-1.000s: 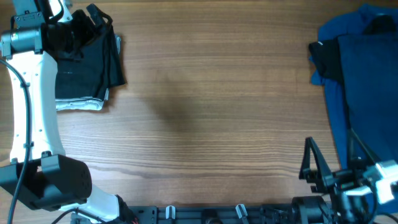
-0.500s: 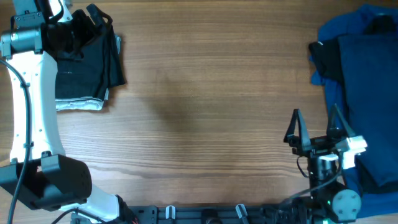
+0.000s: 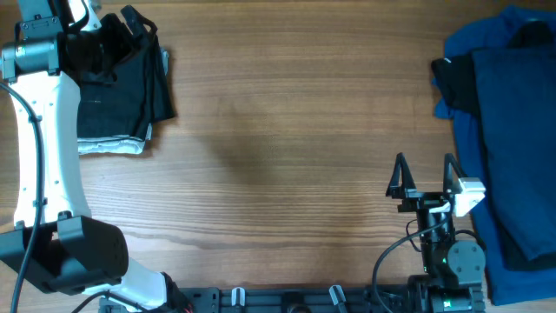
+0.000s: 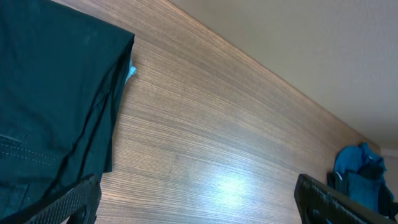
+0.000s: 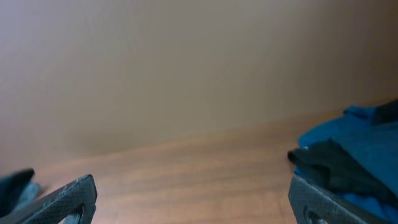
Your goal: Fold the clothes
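A folded black fabric garment (image 3: 117, 100) lies upper left, beneath the wide-open, empty left gripper (image 4: 196, 202). The right gripper (image 3: 425, 172), also spread wide and empty, should pinch a single edge of the crumpled blue-and-black clothes pile (image 3: 508, 130) at the right edge.

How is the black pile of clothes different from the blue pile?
The black stack is folded neatly with straight edges; the blue pile is loose and rumpled. The black stack is small, the blue pile much bigger. Both are clothes lying on the table.
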Available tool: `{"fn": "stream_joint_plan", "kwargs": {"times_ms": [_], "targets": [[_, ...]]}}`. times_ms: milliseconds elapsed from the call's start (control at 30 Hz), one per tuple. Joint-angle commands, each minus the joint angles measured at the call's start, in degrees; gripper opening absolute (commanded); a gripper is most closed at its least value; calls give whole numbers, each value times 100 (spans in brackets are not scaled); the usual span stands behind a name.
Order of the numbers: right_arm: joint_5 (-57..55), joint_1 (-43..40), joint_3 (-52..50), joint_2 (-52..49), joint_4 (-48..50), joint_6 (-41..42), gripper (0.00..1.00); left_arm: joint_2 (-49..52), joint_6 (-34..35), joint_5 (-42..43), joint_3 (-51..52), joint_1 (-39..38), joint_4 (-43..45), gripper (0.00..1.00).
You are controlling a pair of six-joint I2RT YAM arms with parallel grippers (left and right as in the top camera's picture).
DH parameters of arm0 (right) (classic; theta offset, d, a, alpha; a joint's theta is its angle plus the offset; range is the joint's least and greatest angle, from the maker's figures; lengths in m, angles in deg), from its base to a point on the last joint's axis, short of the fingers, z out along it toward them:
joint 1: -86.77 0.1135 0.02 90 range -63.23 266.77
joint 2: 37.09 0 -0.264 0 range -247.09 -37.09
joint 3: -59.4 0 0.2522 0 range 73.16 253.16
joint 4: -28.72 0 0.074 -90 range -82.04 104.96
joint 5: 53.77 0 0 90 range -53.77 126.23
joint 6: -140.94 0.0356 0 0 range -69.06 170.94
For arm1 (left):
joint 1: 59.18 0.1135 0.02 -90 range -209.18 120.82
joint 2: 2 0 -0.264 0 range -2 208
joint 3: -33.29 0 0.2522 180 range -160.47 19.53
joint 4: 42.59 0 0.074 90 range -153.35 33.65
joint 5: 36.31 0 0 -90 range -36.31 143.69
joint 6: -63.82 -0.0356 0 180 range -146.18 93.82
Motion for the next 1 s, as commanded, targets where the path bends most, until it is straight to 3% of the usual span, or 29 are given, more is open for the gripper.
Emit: {"fn": "stream_joint_plan", "kwargs": {"times_ms": [0,367,600,967], "targets": [[-118,28,-9,70,-166,-400,100,24,-11,-11,17,-11,11,100],[-55,28,-9,70,-520,-935,99,24,-11,-11,17,-11,13,100],[52,28,-9,70,-531,-1753,99,24,-11,-11,17,-11,13,100],[50,28,-7,68,-533,-1451,100,24,-11,-11,17,-11,13,100]]}}
